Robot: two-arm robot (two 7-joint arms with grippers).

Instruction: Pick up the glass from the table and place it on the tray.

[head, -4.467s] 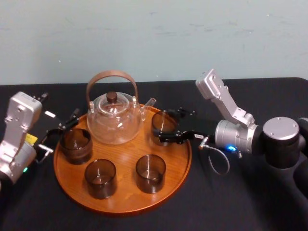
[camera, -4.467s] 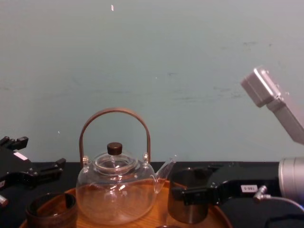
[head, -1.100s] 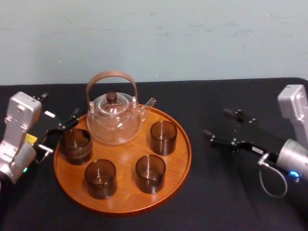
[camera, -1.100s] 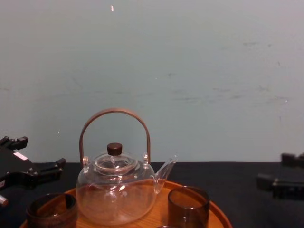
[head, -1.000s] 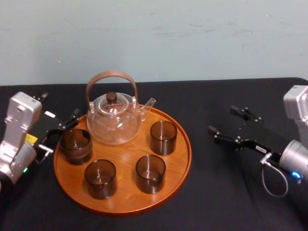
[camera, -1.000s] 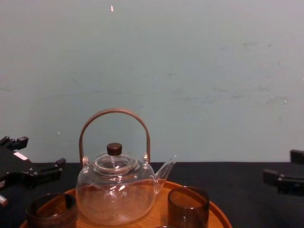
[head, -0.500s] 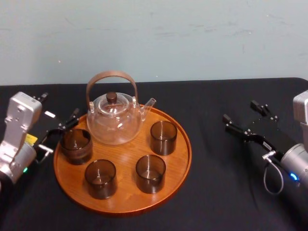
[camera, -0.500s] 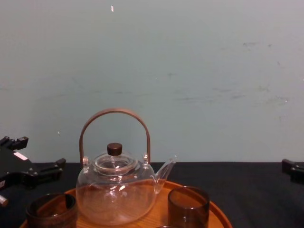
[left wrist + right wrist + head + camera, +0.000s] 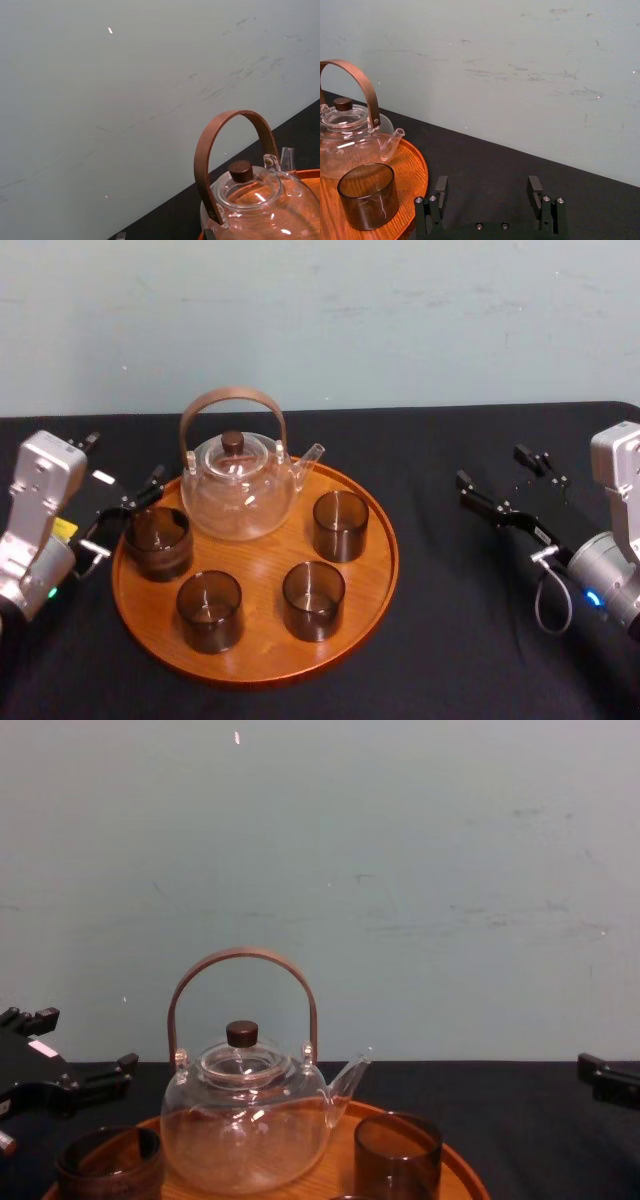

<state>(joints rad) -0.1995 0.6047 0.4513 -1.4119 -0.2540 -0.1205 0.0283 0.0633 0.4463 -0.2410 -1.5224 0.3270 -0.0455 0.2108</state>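
Right arm comes in from the right edge. Its silver wrist block sits high and the forearm slopes down toward the tabletop. The black right gripper [image 9: 495, 468] points left and slightly toward the pale blue-green wall [image 9: 320, 320]. It hangs over the flat matte black table [image 9: 450, 640], well to the right of the large round orange-brown wooden tray [image 9: 258, 562]. Jaws are spread wide with nothing between them. In the right wrist view both fingers [image 9: 441, 192] stand far apart with bare tabletop in the gap.

The small straight-sided smoky-brown glass [image 9: 340, 525] stands upright on the tray, on its right side. It is near the spout of the clear glass teapot with the arched brown handle [image 9: 238, 490], not touching it, and free of both grippers. Three more brown tumblers [image 9: 313, 600] of the same kind are upright on the tray. One is front right, one front left, one on the left side beside the teapot.

Left arm is parked at the left edge, silver wrist block raised. The black left gripper [image 9: 122, 462] points right, toward the teapot. It sits just beside the tray's left rim, behind the left-hand tumbler. Jaws are wide apart and hold nothing. In the chest view it is level with the teapot's body, above the table.
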